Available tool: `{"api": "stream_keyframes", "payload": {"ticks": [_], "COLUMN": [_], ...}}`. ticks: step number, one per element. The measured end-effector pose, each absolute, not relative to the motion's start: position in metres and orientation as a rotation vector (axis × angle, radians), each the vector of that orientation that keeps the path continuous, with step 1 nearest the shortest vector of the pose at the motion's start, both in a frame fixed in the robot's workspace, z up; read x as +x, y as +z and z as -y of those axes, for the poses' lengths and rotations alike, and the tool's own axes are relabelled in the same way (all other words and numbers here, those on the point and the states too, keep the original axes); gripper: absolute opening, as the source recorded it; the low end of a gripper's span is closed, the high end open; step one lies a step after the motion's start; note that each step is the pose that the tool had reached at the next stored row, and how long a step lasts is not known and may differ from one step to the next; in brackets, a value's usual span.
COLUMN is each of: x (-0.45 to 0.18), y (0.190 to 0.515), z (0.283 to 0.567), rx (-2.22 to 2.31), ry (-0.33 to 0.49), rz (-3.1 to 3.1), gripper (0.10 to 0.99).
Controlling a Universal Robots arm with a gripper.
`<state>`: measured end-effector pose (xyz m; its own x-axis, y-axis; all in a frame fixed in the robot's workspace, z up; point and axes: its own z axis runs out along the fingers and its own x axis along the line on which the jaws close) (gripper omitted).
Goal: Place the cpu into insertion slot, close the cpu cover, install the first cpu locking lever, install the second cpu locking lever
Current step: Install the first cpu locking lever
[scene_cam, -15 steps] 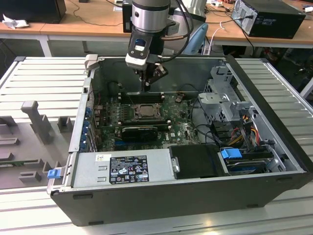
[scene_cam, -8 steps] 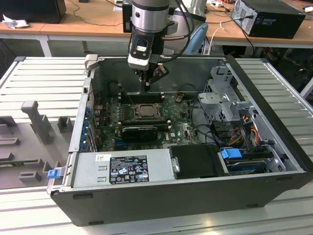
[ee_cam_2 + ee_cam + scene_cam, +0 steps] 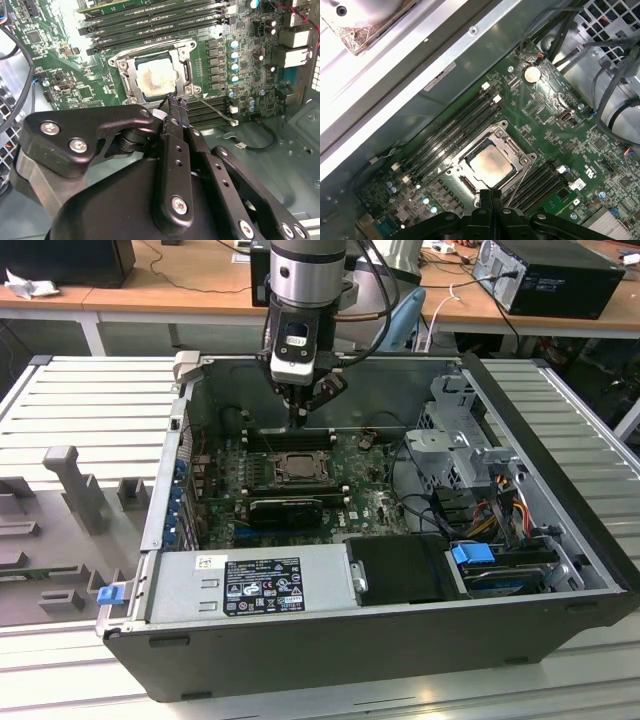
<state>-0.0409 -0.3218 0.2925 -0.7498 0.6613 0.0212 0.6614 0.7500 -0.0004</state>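
Gripper (image 3: pixel 490 194): fingers pinched together, nothing between them — tips in the air above the board.
Cpu (image 3: pixel 490 165): lies flat in the slot (image 3: pixel 465 183), framed by the cover.
Lever (image 3: pixel 215 111): thin rod — angles outward from the cover.

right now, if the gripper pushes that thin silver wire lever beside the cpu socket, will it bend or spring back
Probably springy rather than floppy: the thin silver wire lever is long and slim. Likely slippery, being bare rounded metal, so the shut gripper could slide off.
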Motion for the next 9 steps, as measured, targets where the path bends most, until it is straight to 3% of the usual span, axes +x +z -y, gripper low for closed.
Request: {"api": "stream_keyframes", "payload": {"ticks": [9], "x": [-0.0409], "y": [0.2918], "z": [0.3218], "rx": [-1.004], "ry": [-0.011], "rz": [2.955], "gripper": [0.106]}}
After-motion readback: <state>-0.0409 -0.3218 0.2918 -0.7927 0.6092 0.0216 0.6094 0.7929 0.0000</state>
